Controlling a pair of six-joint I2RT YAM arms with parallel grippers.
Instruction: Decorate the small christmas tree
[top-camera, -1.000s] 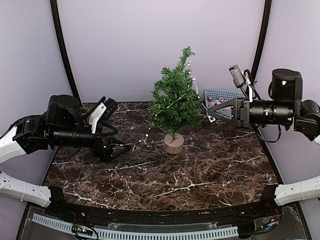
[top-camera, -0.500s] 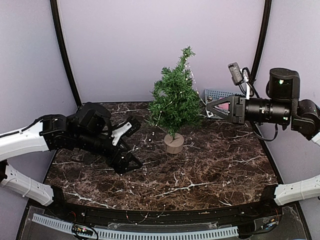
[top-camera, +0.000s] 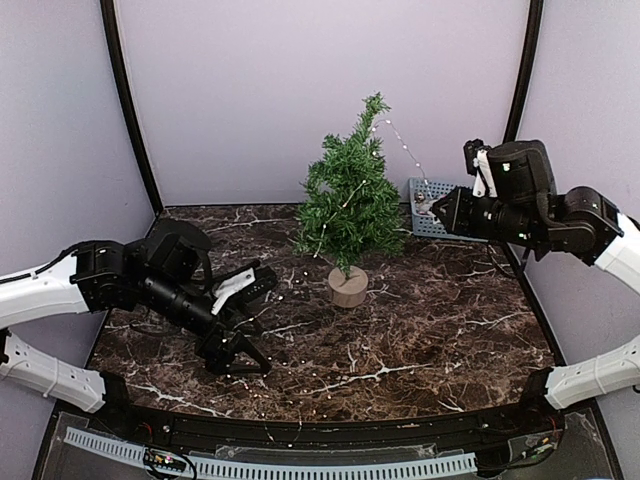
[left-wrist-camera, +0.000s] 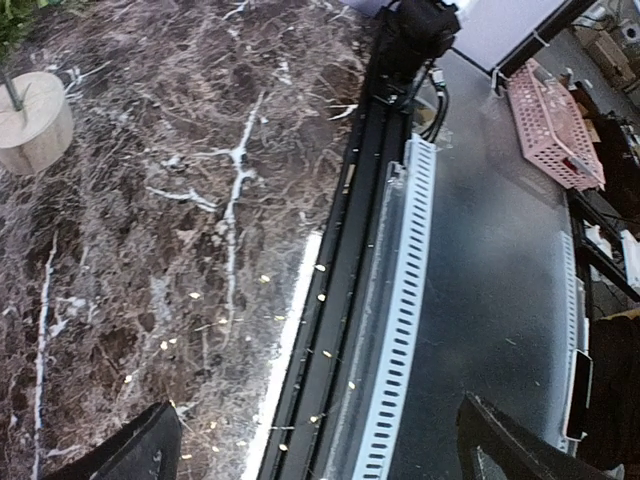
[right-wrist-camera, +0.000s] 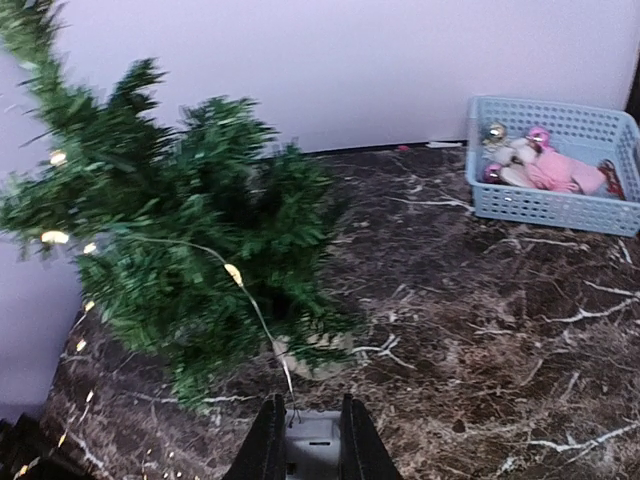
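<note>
Where the overhead camera looks down, one small christmas tree (top-camera: 348, 212) stands upright at the back middle of the dark marble table (top-camera: 430, 330), on its single round wooden base (top-camera: 348, 287). One light string (top-camera: 404, 150) winds through the branches; a thin length runs from near the treetop to the right gripper (top-camera: 428, 207), and more tiny bulbs trail over the table toward the front left. One blue basket (top-camera: 416, 190) sits just behind that gripper. Of the two grippers, the left gripper (top-camera: 245, 322) hangs low over the front left of the table, jaws spread wide, holding nothing.

From the left wrist, both wide-set fingertips (left-wrist-camera: 140, 455) frame the table's front edge, with nothing between them but scattered bulbs. The wooden base appears at the upper left, and one pink basket (left-wrist-camera: 555, 125) lies beyond the table.

From the right wrist, the two fingers (right-wrist-camera: 265, 440) stand a little apart, gripping the small grey-white box at the end of the string's wire, which rises from them to the tree. Several bulbs glow among the needles. The blue basket at the upper right holds a few ornaments (right-wrist-camera: 540, 165), too jumbled to count.
</note>
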